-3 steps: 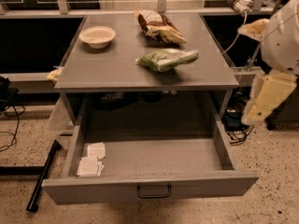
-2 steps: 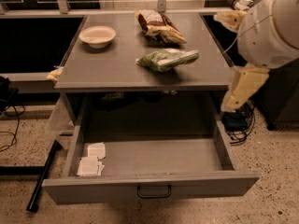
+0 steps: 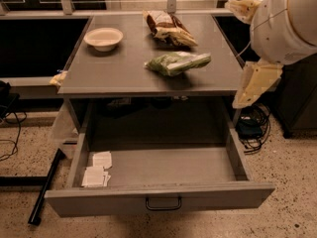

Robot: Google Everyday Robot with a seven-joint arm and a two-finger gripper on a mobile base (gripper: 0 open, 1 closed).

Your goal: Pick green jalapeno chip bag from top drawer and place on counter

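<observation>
The green jalapeno chip bag lies on its side on the counter, right of the middle. The top drawer is pulled fully open below the counter, with its dark bar handle at the front; no bag is in it. My arm's big white joint fills the upper right, with a cream part hanging beside the counter's right edge. My gripper shows as two spread cream fingers, that part and one above the counter's far right corner, apart from the bag.
A brown-and-cream chip bag and a white bowl sit at the back of the counter. White paper packets lie in the drawer's left front corner. Cables lie on the floor at right, and a black bar at left.
My arm has swung left and closer, from the far right edge of view up against the counter's right side. The bag, the bowl and the drawer have not moved.
</observation>
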